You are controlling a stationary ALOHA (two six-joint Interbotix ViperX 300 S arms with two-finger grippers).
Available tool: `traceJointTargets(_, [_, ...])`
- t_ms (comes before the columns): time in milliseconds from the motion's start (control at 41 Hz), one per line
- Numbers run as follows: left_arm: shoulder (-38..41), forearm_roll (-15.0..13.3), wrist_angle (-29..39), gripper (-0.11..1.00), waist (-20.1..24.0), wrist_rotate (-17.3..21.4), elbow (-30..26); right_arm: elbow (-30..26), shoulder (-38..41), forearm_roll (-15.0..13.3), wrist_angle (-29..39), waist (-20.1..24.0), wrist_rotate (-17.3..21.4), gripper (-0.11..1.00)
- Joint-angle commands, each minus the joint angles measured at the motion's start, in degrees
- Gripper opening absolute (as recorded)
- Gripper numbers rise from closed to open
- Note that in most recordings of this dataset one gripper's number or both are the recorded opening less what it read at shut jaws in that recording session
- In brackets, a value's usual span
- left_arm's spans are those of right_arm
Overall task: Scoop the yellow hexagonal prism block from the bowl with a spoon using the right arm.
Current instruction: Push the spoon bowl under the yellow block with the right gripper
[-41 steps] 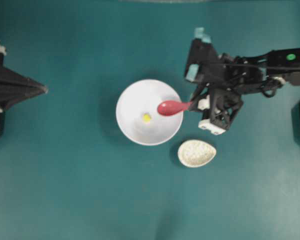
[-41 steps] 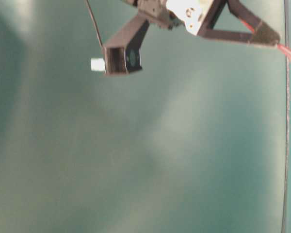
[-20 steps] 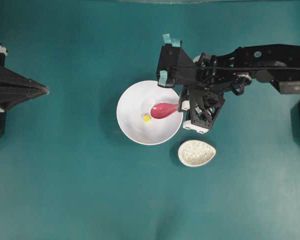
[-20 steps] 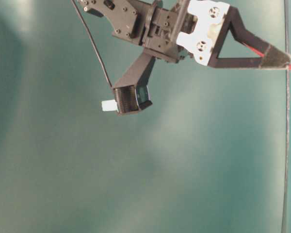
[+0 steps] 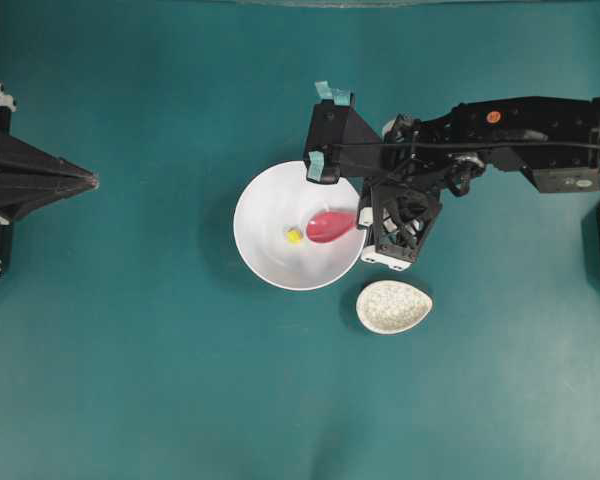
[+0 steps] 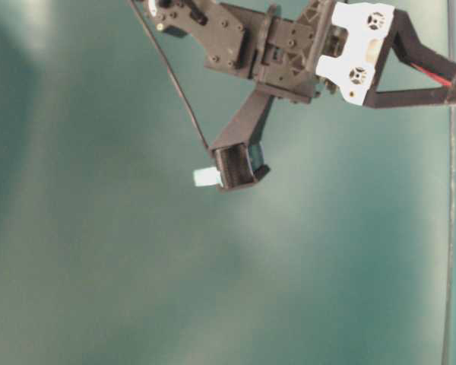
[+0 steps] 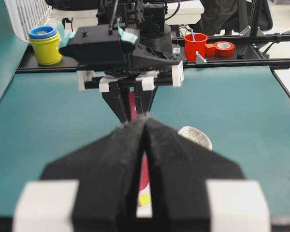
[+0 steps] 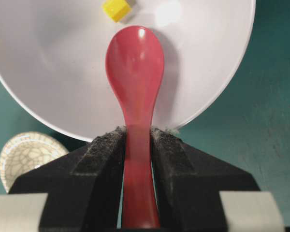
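The white bowl (image 5: 255, 260) sits mid-table. The tiny yellow hexagonal prism block (image 5: 294, 236) lies on its floor. My right gripper (image 5: 364, 217) hangs over the bowl's right rim, shut on the handle of the pink-red spoon (image 5: 330, 225). The scoop reaches into the bowl, pointing left at the block. In the right wrist view the fingers (image 8: 106, 150) clamp the spoon (image 8: 135, 63), and the block (image 8: 117, 8) lies just beyond the scoop's tip, slightly left, apart from it. My left gripper (image 5: 88, 181) rests shut at the far left, empty.
A speckled egg-shaped spoon rest (image 5: 393, 306) lies just below and right of the bowl, under the right arm's wrist. In the left wrist view, yellow cups (image 7: 46, 46) and a red cup (image 7: 195, 47) stand beyond the table's far edge.
The right arm has moved left over the bowl's right rim. The spoon's scoop has gone from the rim down into the bowl, close to the block. The block and left arm have not moved.
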Motion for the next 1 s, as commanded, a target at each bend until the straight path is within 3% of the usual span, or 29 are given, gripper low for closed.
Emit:
traceJointTargets(0, [0.5,0.2,-0.2,-0.01,0.1,0.1,-1.5,-1.3,-0.4,-0.1,-0.4,0.0,0.1,0.22])
traceJointTargets(976, [0.2,0.2,1.1,-0.01,0.1,0.1,-1.5,-6.2,4.1,-0.1,-7.6,1.8,-0.6,0.22])
